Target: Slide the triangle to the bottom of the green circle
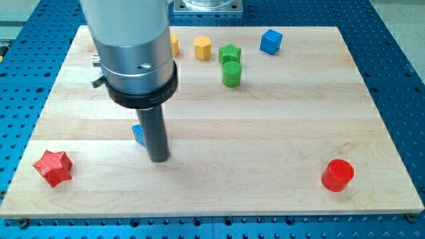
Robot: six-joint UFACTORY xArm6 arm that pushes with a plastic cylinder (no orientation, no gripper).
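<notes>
The blue triangle (139,135) lies left of the board's middle, mostly hidden behind my rod; only its left part shows. My tip (159,159) rests on the board just right of and below the triangle, touching or nearly touching it. The green circle (230,74) stands near the view's top, right of centre, far up and to the right of the triangle and my tip.
A green star (230,54) sits just above the green circle. A yellow hexagon (202,48) and a second yellow block (174,44) lie near the top, a blue cube (270,41) at top right, a red star (53,166) at bottom left, a red cylinder (338,175) at bottom right.
</notes>
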